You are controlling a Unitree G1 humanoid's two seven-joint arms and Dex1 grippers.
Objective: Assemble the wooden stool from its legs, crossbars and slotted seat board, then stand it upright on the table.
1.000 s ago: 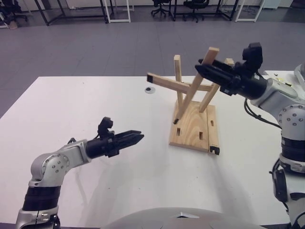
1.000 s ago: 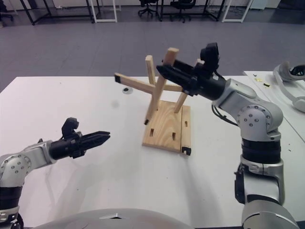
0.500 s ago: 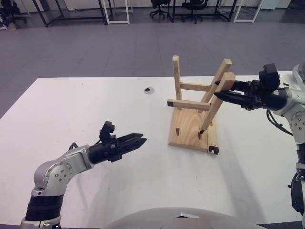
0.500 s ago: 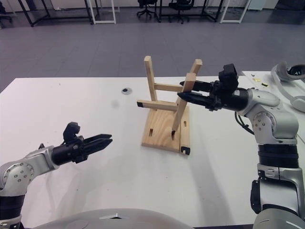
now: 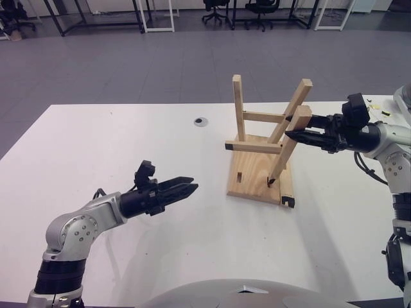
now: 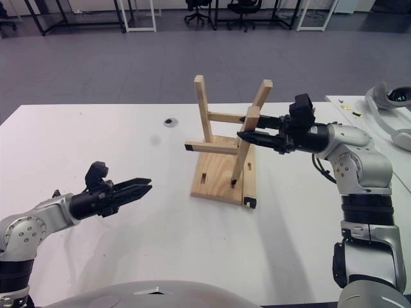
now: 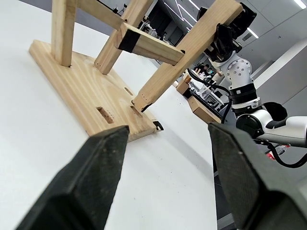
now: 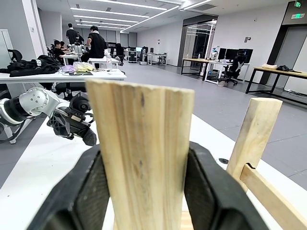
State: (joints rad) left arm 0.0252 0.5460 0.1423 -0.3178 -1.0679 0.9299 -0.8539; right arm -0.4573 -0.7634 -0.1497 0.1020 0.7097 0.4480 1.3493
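Board (image 5: 255, 168) lies flat on the white table (image 5: 115, 135), right of centre, slots facing up, and the frame stands on it legs-up. Right gripper (image 5: 292, 133) is clamped on the near leg (image 5: 281, 157) close to its top end, fingers (image 8: 79, 191) pressed against both sides of the wood. That leg leans, top toward the right arm, foot down at a slot near the board's right edge. Whether it's seated in the slot, can't tell. Behind it the far leg (image 5: 294, 102) leans the same way, and the upright leg (image 5: 238, 106) stands at the board's far left corner. Upper crossbar (image 5: 262, 117) runs between the upright leg and the far leg. Lower crossbar (image 5: 252, 146), black-tipped, reaches from the near leg out to the left, past the upright leg. Over on the left, the left gripper (image 5: 185, 188) hovers low above the table, well apart from the board and pointing toward it, its fingers (image 7: 84, 191) partly open. Small dark disc (image 5: 201, 121) sits on the table beyond, near the far edge.
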